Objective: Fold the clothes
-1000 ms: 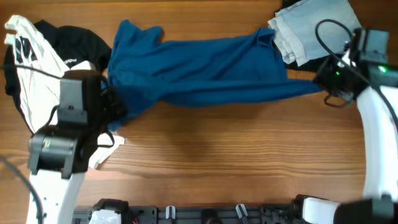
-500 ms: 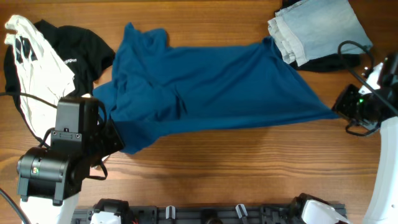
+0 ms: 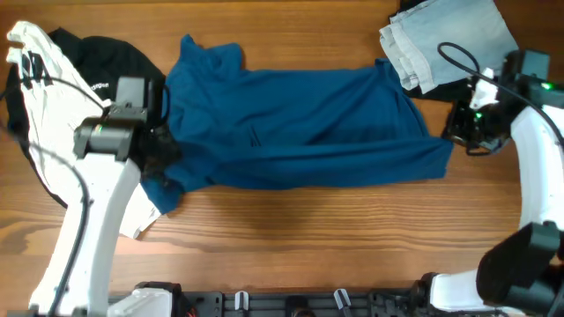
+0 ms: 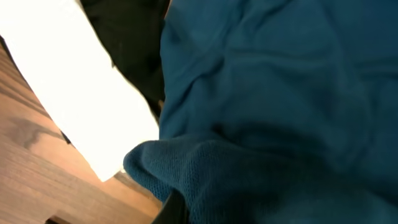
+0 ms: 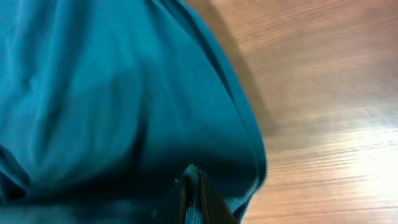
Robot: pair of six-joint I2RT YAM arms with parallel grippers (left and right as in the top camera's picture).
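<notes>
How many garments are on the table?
4: deep-blue collared shirt centre; black tee and white garment far left; pale-blue folded garment top right. Others may lie hidden beneath.

Nothing can be read for certain. The one piece of writing is a short line of small white lettering (image 3: 100,86) on the black tee (image 3: 119,60), which lies at the far left of the bench in the overhead view. It is too small and blurred there to make out more than a few letters, roughly 'rgon'. The white garment (image 3: 48,123) beside the tee bears a few black marks (image 3: 33,66) near its upper end, but whether they are letters, a logo or only a pattern cannot be told.
</notes>
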